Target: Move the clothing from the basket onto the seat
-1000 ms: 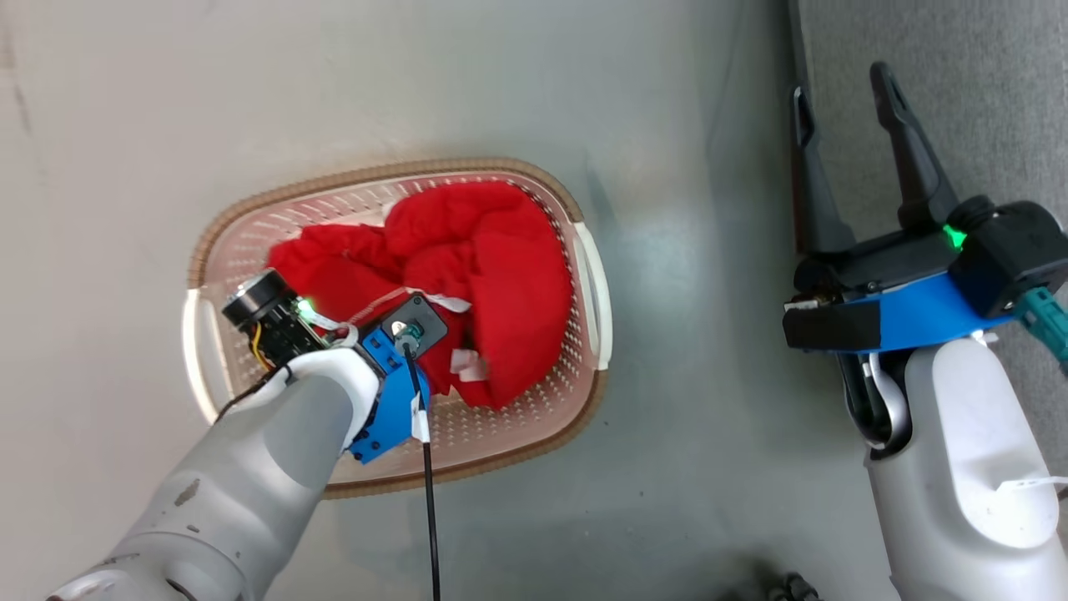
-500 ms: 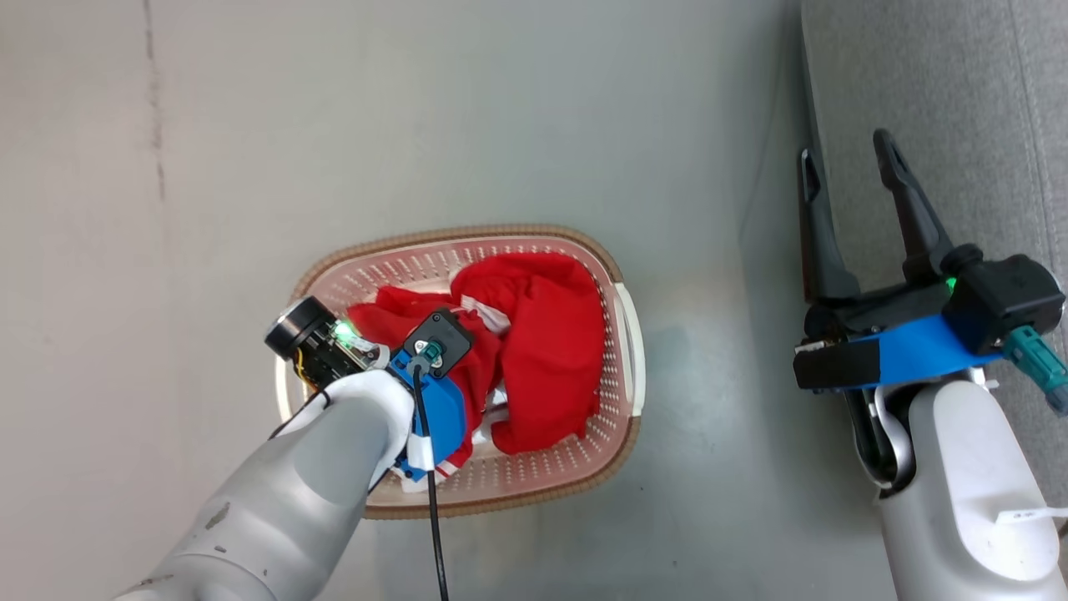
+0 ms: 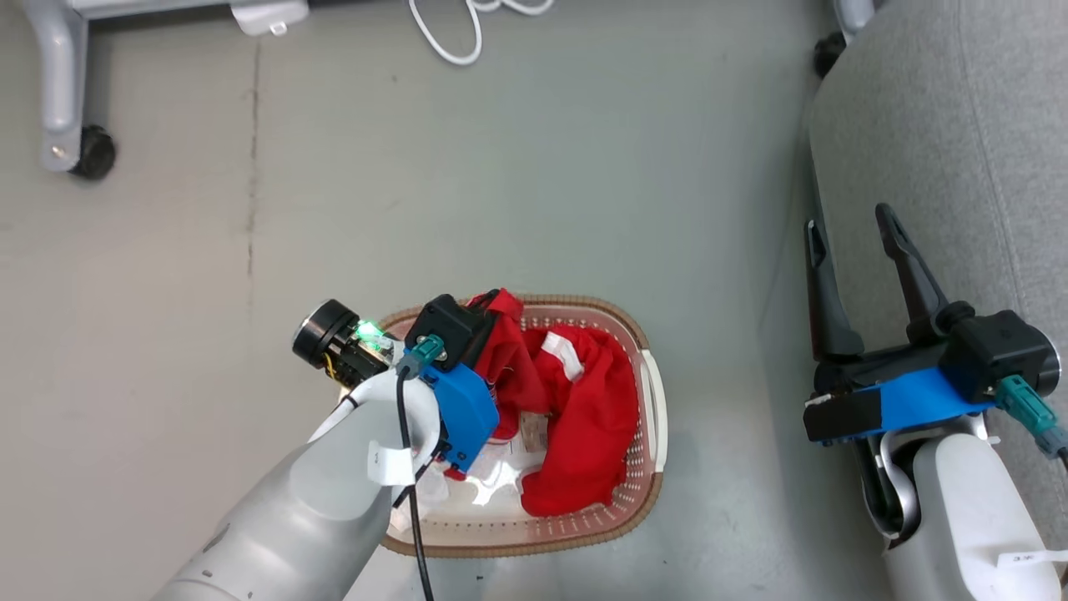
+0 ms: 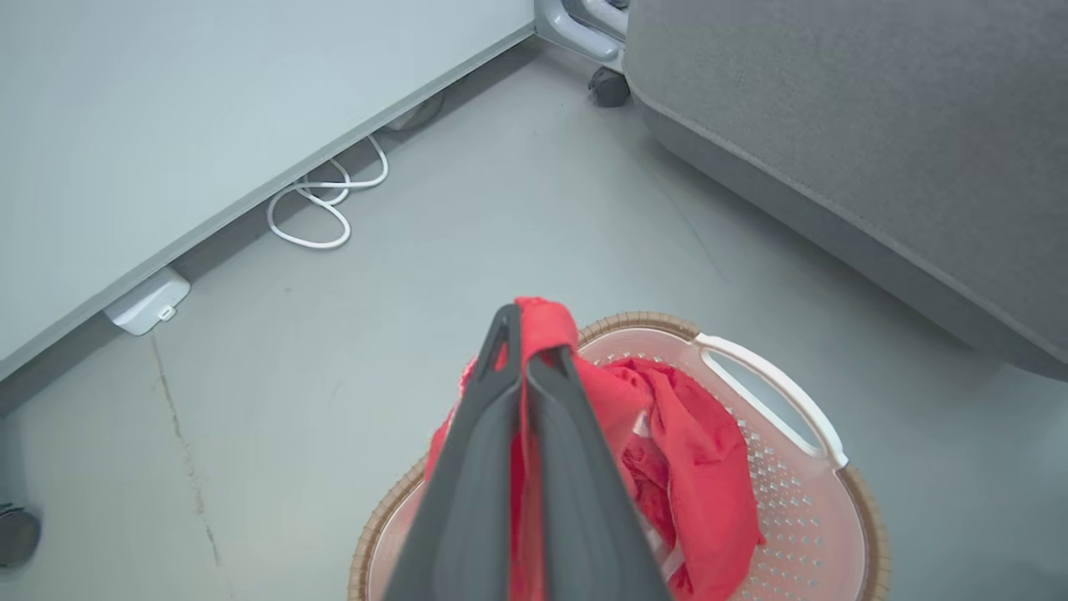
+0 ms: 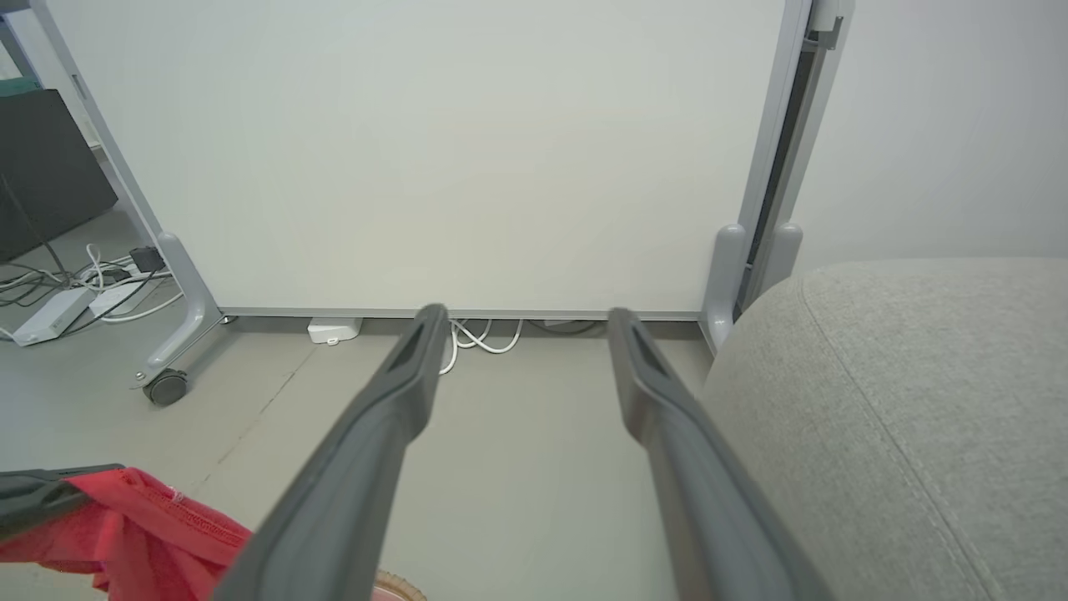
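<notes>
The cream basket (image 3: pixel 658 401) with a brown rim stands on the grey floor, holding red clothing (image 3: pixel 592 417). My left gripper (image 3: pixel 494 299) is above the basket's far-left side. It is shut on a fold of a red garment (image 4: pixel 546 321), which hangs from the fingertips down into the basket (image 4: pixel 772 388). A white trim band (image 3: pixel 564 354) shows on the cloth. The right wrist view catches that lifted clothing (image 5: pixel 142 517) at its lower left. My right gripper (image 3: pixel 849 224) is open and empty beside the grey seat (image 3: pixel 959 125), fingers (image 5: pixel 400 384) pointing at a white panel.
A wheeled metal frame (image 3: pixel 58 83) with a caster (image 3: pixel 94 152) stands at the far left. A white cable (image 3: pixel 467 33) loops on the floor at the foot of the white panel (image 5: pixel 417 150). The seat (image 5: pixel 901 376) sits close on the right. Power strips (image 5: pixel 50 313) lie by the frame.
The head camera has shifted, so the basket shows lower. My left gripper has risen with a red garment pulled up from the pile, baring part of the basket floor. The right gripper stays open.
</notes>
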`<state>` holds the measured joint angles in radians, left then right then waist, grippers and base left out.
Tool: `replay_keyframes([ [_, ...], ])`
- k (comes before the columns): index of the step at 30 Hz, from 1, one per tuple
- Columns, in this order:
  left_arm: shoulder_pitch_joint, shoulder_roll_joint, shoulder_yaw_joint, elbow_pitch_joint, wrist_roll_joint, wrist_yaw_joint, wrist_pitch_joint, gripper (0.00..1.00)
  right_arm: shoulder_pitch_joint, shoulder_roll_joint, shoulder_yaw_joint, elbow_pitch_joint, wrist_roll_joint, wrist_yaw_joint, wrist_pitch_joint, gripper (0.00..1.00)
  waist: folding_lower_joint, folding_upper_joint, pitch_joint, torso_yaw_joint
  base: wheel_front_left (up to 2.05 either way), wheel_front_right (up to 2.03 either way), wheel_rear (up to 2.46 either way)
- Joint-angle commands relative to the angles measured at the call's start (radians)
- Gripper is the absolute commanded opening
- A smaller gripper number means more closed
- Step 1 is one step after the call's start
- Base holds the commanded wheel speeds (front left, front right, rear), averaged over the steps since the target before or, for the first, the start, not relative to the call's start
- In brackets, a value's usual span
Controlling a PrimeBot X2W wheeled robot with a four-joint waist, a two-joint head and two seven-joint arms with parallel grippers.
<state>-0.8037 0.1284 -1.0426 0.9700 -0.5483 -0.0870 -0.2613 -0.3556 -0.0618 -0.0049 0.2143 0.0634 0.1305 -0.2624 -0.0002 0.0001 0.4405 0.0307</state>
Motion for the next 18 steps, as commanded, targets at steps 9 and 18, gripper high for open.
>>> replay_keyframes([
  [9,0.064,0.020,0.143,-0.169,0.046,0.027,-0.005,0.00,0.059,-0.001,-0.007,0.013,-0.001,0.000,-0.004,1.00,0.0002,-0.0001,-0.111,0.014,0.00,0.00,0.00],
  [18,0.079,0.006,0.262,-0.300,0.097,0.032,-0.006,0.00,0.104,0.007,-0.008,0.027,0.004,0.000,-0.004,1.00,0.0002,-0.0001,-0.188,0.009,0.00,0.00,0.00],
])
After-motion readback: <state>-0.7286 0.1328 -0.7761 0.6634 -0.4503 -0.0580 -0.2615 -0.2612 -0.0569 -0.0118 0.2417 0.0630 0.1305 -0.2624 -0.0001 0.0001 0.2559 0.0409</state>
